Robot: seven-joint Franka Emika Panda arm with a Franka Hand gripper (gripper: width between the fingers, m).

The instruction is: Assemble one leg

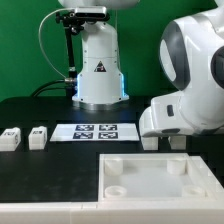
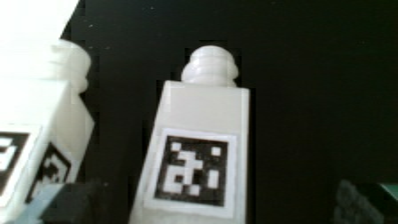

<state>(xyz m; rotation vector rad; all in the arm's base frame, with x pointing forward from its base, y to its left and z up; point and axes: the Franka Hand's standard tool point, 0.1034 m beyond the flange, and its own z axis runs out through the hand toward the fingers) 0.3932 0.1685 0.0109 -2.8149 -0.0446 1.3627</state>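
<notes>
Gripper [image 1: 164, 143] stands wide open and holds nothing, at about four o'clock in the exterior view, by the twelve o'clock edge of the white board [image 1: 160, 182]. In the wrist view the leg [image 2: 205, 140] lies on the black table [image 2: 311, 60] between the fingers [image 2: 59, 202], untouched, with a second leg [image 2: 45, 125] beside it.

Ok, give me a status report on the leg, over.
Gripper open, empty. Leg lying flat beneath it, ungripped. Second leg close alongside, not touching it.
</notes>
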